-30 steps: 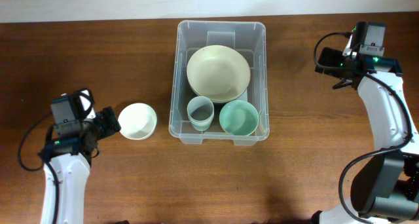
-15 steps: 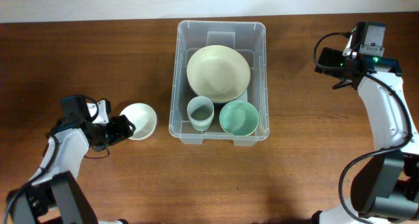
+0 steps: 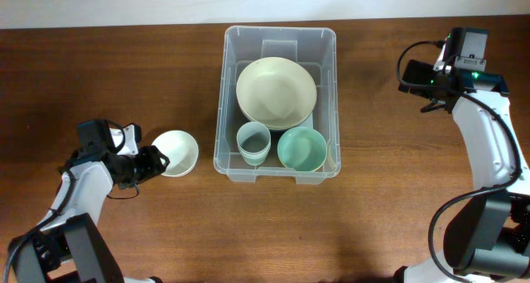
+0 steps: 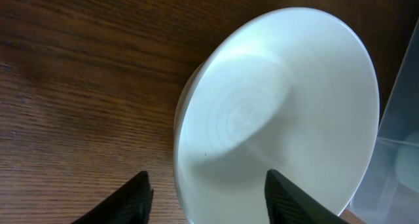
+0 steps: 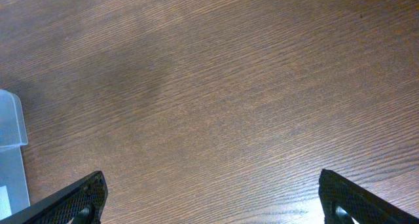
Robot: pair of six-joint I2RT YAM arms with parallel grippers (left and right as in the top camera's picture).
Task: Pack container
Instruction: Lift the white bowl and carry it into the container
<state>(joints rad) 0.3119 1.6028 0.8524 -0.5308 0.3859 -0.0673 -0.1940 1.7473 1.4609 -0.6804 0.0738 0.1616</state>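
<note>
Centre of the overhead frame, slightly toward the top: the large clear plastic rectangular container (image 3: 281, 30), long side running up and down the picture, standing on the dark brown wooden table (image 3: 124, 68).

Inside it, count of three:
- one wide cream round bowl (image 3: 276, 91), upper half
- one pale blue-grey cup (image 3: 253, 141), lower left
- one mint green bowl (image 3: 301, 148), lower right, just beside the cup

Outside, count of one: a small white round bowl (image 3: 175, 152), left of the container and near its wall.

Left gripper (image 4: 208, 196): jaws parted and straddling the white bowl's near rim, one finger over the wood and one over the inside. Nothing pinched yet.

Right gripper (image 5: 209, 204), upper right of the overhead frame: spread wide, empty, over bare wood, well apart from the container.

Step in hand, by my reading: grasping the last loose bowl. Next move calls for closing on the rim, lifting clear of the container wall, and setting it into a free spot or nesting it.
</note>
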